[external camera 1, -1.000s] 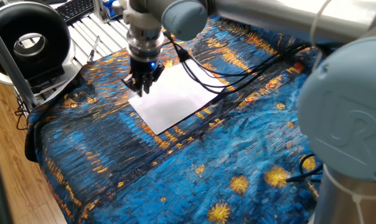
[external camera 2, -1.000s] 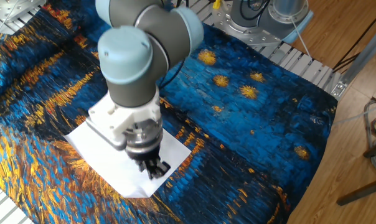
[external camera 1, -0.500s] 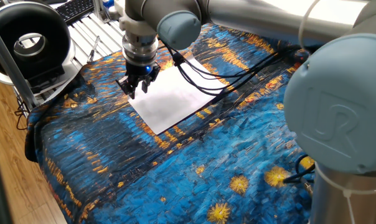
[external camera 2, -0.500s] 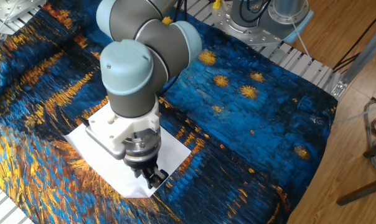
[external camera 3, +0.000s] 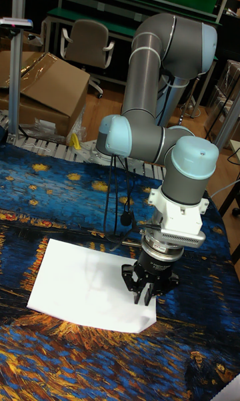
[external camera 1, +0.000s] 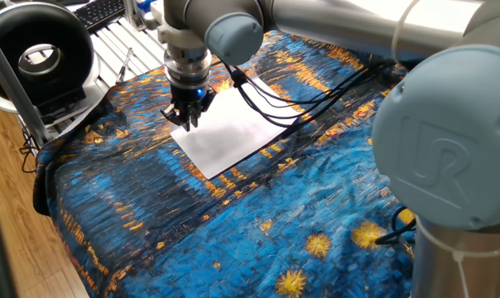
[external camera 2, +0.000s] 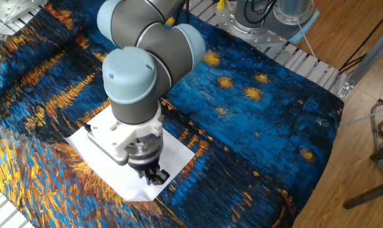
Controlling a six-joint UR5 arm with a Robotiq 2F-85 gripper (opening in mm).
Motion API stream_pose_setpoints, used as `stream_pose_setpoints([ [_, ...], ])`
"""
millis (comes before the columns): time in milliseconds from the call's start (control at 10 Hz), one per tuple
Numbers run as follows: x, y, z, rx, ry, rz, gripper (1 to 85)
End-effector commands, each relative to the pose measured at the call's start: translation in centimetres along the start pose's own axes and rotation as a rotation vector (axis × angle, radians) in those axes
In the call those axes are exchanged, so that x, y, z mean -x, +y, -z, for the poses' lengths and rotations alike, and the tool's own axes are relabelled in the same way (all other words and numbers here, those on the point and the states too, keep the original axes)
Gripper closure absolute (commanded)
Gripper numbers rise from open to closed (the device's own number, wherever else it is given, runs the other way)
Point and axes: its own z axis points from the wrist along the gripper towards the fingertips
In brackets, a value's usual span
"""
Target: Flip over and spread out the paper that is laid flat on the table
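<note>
Since the earlier frames, the gripper (external camera 1: 187, 121) has shifted back toward the corner of the paper (external camera 1: 233, 128) and dropped lower over it. Paper position: flat on the table (external camera 1: 192, 232), white face up, one corner folded over, all edges resting on the blue and orange cloth. Gripper position: pointing straight down at the sheet's corner nearest the table's edge, fingertips (external camera 3: 145, 296) at or just above the paper surface. Jaw state: the fingers stand close together; whether they pinch the paper edge cannot be determined. Black cables (external camera 1: 271, 99) trail across the sheet's far side.
</note>
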Motion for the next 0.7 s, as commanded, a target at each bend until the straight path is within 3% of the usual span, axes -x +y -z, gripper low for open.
stream_pose_setpoints([
  [0,0.4,0.5,0.1,0.026,-0.011,-0.014,48.7],
  [200,0.7,0.5,0.1,0.025,-0.022,-0.028,50.7],
  [600,1.8,0.7,0.3,0.035,-0.052,-0.028,46.0],
])
